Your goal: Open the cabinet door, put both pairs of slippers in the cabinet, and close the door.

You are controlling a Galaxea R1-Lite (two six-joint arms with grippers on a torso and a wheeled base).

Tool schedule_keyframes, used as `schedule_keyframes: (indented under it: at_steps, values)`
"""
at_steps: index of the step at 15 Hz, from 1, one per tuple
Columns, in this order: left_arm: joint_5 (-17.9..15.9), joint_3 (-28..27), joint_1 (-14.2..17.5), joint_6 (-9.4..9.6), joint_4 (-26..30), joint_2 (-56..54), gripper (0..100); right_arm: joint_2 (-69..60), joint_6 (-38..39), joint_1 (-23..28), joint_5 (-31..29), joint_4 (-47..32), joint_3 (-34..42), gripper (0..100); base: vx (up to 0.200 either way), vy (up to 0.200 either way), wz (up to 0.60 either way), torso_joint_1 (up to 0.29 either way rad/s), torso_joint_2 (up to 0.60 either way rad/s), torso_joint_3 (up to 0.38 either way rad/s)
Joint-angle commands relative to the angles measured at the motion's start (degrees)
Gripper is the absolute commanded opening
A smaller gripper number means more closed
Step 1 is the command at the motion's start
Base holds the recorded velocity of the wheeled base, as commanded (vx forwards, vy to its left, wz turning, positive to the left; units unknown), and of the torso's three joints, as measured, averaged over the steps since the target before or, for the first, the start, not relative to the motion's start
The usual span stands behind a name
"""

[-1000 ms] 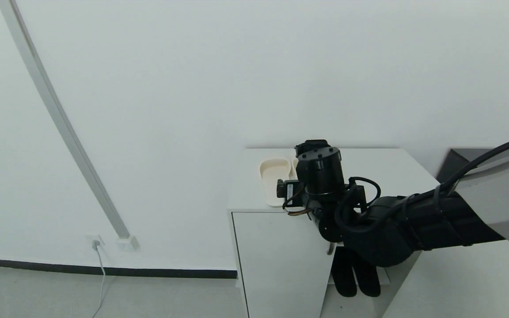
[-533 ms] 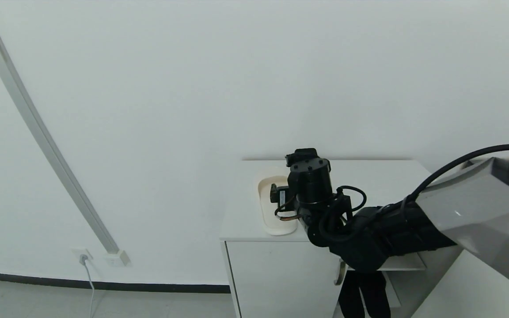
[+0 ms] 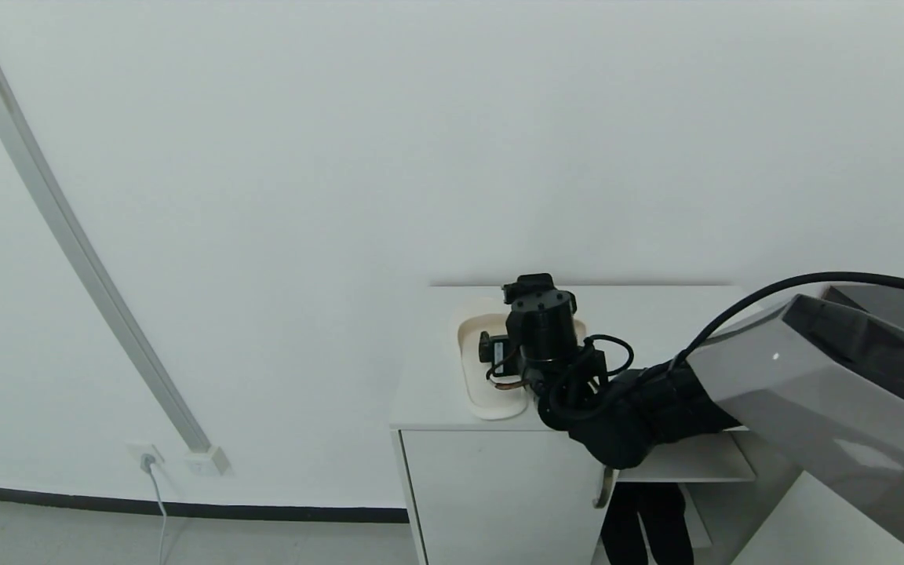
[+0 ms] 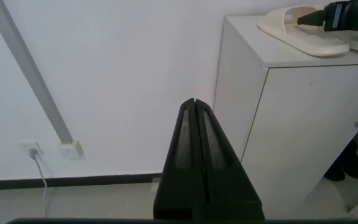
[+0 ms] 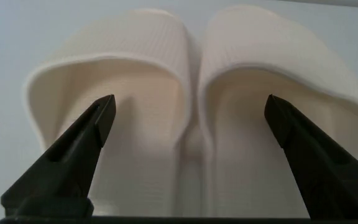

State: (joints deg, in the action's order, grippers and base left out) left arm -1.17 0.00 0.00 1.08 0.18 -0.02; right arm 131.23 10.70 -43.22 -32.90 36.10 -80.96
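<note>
- Cabinet: 1 white unit against the wall. The left front panel is shut, with 1 handle at its inner edge; the right side stands open, showing 1 shelf.
- Cream slippers: 2, i.e. 1 pair, lying side by side and touching on the cabinet top, near its left edge in the head view.
- Black slippers: 2, i.e. 1 pair, inside the open right side, under the shelf, close together.
- Right gripper: over the cream pair, jaws spread wide and grasping nothing. 1 fingertip sits over the footbed of one slipper and the other over the footbed of its mate, so both inner walls lie between them. Contact with the foam cannot be told.
- Right arm: stretched across the front edge of the cabinet top, wrist above the cream pair.
- Left gripper: jaws pressed together, nothing between them. It is held off to the left of the cabinet, well apart from it, higher than its top, facing the wall.
- Wall: 2 small fittings near the floor, 1 socket with a cable plugged in and 1 box at the foot of a grey strip running up the wall.
</note>
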Motion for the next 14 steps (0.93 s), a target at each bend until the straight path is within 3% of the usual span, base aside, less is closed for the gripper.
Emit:
schedule_keyframes:
  at_steps: [1, 10, 11, 14]
  values:
    - [0.03, 0.00, 0.00, 0.06, -0.01, 0.02, 0, 2.89, -0.07, 0.76, -0.06, -0.15, -2.89, 100, 0.000, 0.000, 0.00, 0.000, 0.00, 0.000]
    - [-0.06, 0.00, 0.00, -0.03, -0.01, 0.02, 0, 7.11, -2.09, 2.70, 0.21, -0.15, -9.92, 100, 0.000, 0.000, 0.00, 0.000, 0.00, 0.000]
    - [-0.06, 0.00, 0.00, -0.03, -0.01, 0.02, 0, 7.11, -2.09, 2.87, 0.21, -0.15, -9.92, 0, 0.000, 0.000, 0.00, 0.000, 0.00, 0.000]
    - [0.03, 0.00, 0.00, -0.03, -0.01, 0.02, 0, 6.49, -2.00, 2.96, 0.12, 0.03, -9.92, 0, 0.000, 0.000, 0.00, 0.000, 0.00, 0.000]
